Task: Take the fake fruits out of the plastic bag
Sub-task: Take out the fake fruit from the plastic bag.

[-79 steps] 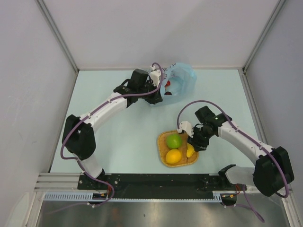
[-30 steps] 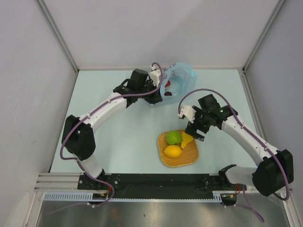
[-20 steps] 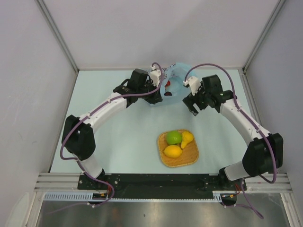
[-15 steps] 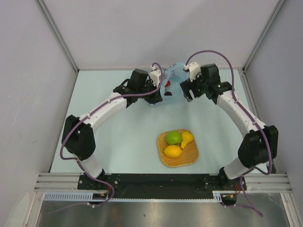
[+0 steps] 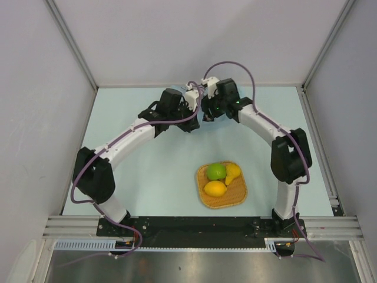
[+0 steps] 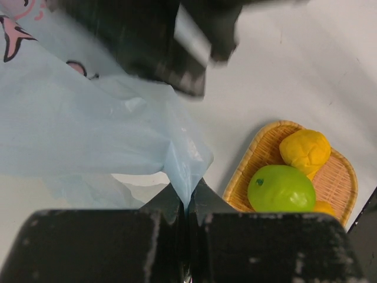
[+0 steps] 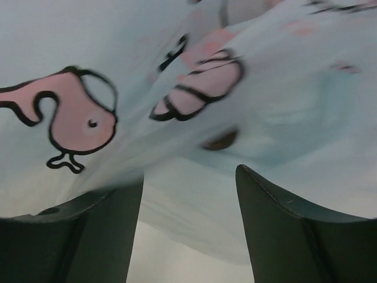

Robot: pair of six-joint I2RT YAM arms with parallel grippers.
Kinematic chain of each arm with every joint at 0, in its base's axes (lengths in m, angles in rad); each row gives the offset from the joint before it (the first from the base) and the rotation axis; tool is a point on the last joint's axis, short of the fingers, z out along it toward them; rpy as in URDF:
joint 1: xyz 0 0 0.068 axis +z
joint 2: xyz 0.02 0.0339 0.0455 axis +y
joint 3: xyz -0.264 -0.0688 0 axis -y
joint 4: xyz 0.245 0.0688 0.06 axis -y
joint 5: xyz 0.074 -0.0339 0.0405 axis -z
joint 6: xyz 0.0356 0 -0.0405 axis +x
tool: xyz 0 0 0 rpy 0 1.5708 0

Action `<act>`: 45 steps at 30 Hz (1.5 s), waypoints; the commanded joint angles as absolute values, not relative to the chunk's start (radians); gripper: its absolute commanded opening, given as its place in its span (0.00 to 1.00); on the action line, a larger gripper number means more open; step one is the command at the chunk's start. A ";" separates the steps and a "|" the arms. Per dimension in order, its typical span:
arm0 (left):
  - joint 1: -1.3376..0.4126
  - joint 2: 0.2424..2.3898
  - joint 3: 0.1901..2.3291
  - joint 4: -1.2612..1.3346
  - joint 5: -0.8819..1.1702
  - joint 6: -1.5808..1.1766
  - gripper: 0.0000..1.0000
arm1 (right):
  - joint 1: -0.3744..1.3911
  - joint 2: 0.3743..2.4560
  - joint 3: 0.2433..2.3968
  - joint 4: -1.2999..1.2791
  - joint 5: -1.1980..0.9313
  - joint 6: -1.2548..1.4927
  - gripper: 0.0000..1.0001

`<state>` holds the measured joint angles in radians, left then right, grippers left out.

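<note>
The pale worktop [image 5: 147, 171] is carrying everything, and both arms are reaching to its far middle, their wrists crowding close together there. The plastic bag [image 6: 76, 130] is hanging from the left claw [image 6: 186, 203], whose fingers are pressing together on a fold of the film, so the sheet is spreading up and away from that pinch. The right claw [image 7: 189, 177] is sitting with its fingers apart and nothing between them, the printed film billowing just ahead of the tips.

Well apart from both claws, back toward the arm bases, the woven tray [image 5: 238, 197] is holding three of the fake fruits: the green round one [image 5: 216, 171], the lemon [image 5: 215, 188] and the yellow pear-like one [image 5: 234, 172]. So I am judging the job roughly half done. No other fruit is showing, and anything left is presumably lying inside the bag. A small dark spot is showing through the film ahead of the right claw, though I cannot tell what it is.

In the way, I am seeing loose film draping across the right claw's path, no bag opening in sight, and little room beside the left wrist.
</note>
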<state>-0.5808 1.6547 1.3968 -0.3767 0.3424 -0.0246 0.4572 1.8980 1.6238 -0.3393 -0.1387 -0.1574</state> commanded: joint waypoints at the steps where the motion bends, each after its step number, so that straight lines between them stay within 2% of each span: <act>1: -0.588 1.606 1.400 -0.368 0.299 -0.002 0.00 | 0.529 1.942 1.591 -0.348 -0.147 -0.103 0.66; 7: -0.575 1.517 1.345 -0.413 0.057 0.058 0.00 | 0.537 1.936 1.555 -0.331 -0.160 -0.058 0.65; 13: -0.537 1.433 1.192 -0.414 -0.069 0.035 0.00 | 0.505 2.052 1.732 -0.331 -0.129 -0.057 0.65; 16: -0.500 1.431 1.157 -0.410 -0.078 0.006 0.00 | 0.514 2.120 1.799 -0.336 -0.083 -0.092 0.66; 20: -0.494 1.446 1.175 -0.407 -0.045 0.006 0.00 | 0.529 2.174 1.825 -0.334 0.041 -0.110 0.73; 31: -0.494 1.497 1.221 -0.380 0.054 0.008 0.00 | 0.512 2.243 1.783 -0.319 0.121 -0.162 0.75; 35: -0.494 1.526 1.238 -0.382 0.072 0.006 0.00 | 0.520 2.278 1.807 -0.287 0.130 -0.228 0.69; 41: -0.497 1.540 1.253 -0.379 0.087 0.008 0.00 | 0.523 2.275 1.832 -0.313 0.075 -0.267 0.45; 45: -0.495 1.542 1.249 -0.370 0.086 0.006 0.00 | 0.520 2.159 1.819 -0.350 0.009 -0.262 0.33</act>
